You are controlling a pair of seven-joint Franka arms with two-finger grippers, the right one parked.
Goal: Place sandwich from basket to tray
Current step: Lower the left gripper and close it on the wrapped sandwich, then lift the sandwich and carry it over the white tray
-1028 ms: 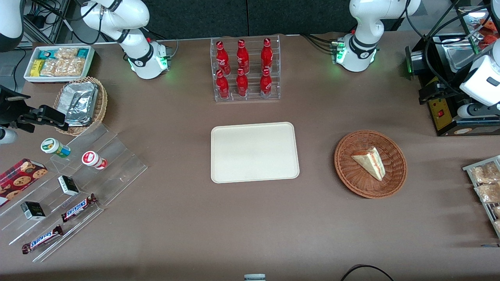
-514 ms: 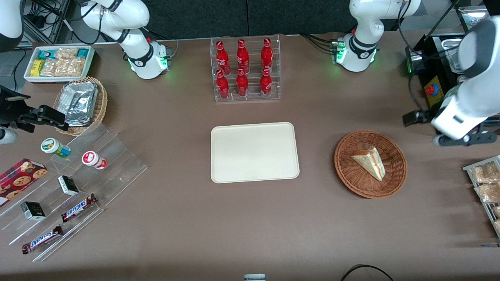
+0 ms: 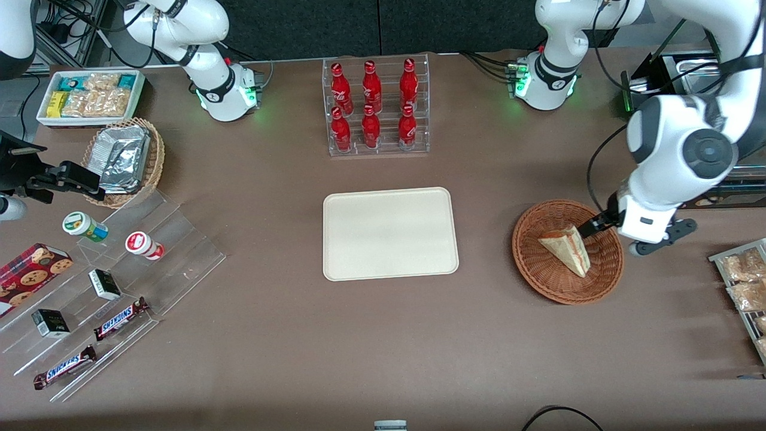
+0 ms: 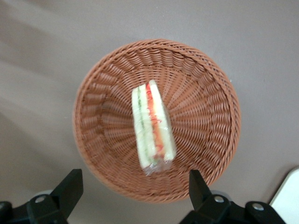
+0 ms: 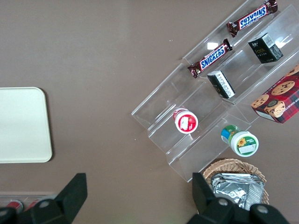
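Note:
The sandwich (image 3: 565,248) is a wrapped pale wedge with red and green filling. It lies in the reddish-brown wicker basket (image 3: 538,272), toward the working arm's end of the table. The cream tray (image 3: 389,233) lies empty at the table's middle, beside the basket. My left gripper (image 3: 598,225) hangs above the basket's rim on the working arm's side. It is open and holds nothing. In the left wrist view the sandwich (image 4: 152,128) lies in the basket (image 4: 93,93), and the open gripper (image 4: 133,189) spans the basket's rim. A corner of the tray (image 4: 288,200) shows there too.
A clear rack of red bottles (image 3: 374,108) stands farther from the camera than the tray. A rack of snack bags (image 3: 742,287) and a black machine (image 3: 676,90) are at the working arm's end. A clear stepped stand (image 3: 149,263), a tan basket (image 3: 156,160) and a white bin (image 3: 90,96) are at the parked arm's end.
The left arm has swung in from the table's working-arm end. Its gripper has come from beside the black machine to above the basket's rim. The sandwich has not moved.

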